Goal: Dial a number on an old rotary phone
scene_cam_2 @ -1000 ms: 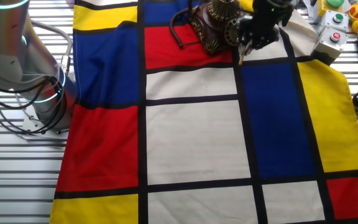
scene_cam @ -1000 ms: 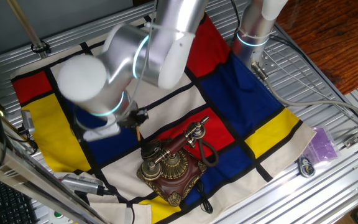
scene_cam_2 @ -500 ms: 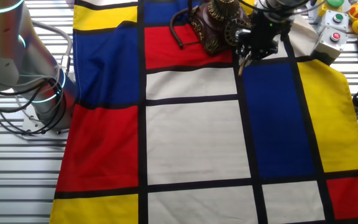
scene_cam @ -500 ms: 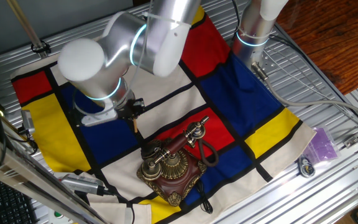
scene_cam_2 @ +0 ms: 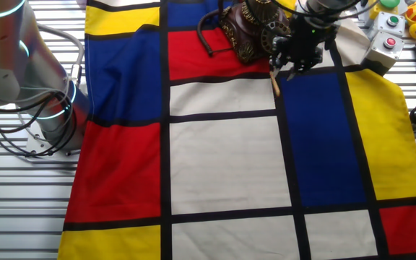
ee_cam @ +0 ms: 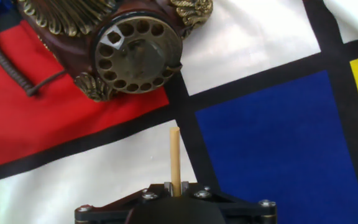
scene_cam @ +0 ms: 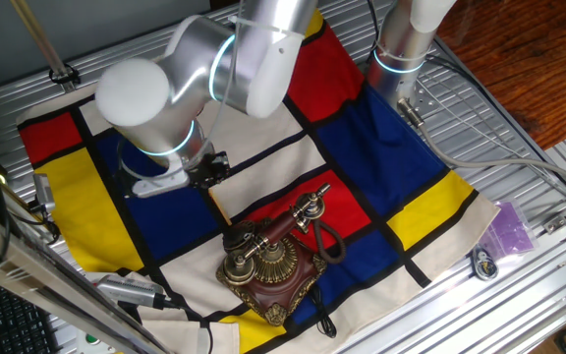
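Your colour-block cloth covers the table, and the old rotary phone sits near its edge on a red panel, brass dial facing up. Your gripper hovers just beside the phone, clenched on a thin wooden stick that points down at the cloth.
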`<state>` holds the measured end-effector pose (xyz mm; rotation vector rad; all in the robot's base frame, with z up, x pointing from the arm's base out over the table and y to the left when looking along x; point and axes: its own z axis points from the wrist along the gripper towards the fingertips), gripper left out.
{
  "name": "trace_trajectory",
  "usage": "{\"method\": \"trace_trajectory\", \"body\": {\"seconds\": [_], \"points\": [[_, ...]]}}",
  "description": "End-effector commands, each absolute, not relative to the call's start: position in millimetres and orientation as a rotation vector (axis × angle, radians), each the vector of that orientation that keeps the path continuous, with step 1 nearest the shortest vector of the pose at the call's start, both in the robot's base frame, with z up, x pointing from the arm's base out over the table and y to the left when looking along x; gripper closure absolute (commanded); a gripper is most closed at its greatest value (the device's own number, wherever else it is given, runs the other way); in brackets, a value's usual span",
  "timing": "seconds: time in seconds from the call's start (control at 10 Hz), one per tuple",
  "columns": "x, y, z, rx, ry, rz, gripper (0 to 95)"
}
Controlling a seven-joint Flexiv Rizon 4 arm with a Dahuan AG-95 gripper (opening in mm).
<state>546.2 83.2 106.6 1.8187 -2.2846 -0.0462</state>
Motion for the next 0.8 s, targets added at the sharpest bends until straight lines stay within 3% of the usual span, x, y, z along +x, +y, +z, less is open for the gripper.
{"method": "trace_trajectory", "body": {"seconds": [0.1,0.4,0.8], "points": [[547,89,115,1.687,-2.393,-0.059,95.0],[556,128,145,1.390,-2.585,-0.041,95.0],[543,180,173,1.113,-2.748,0.000,95.0]]}}
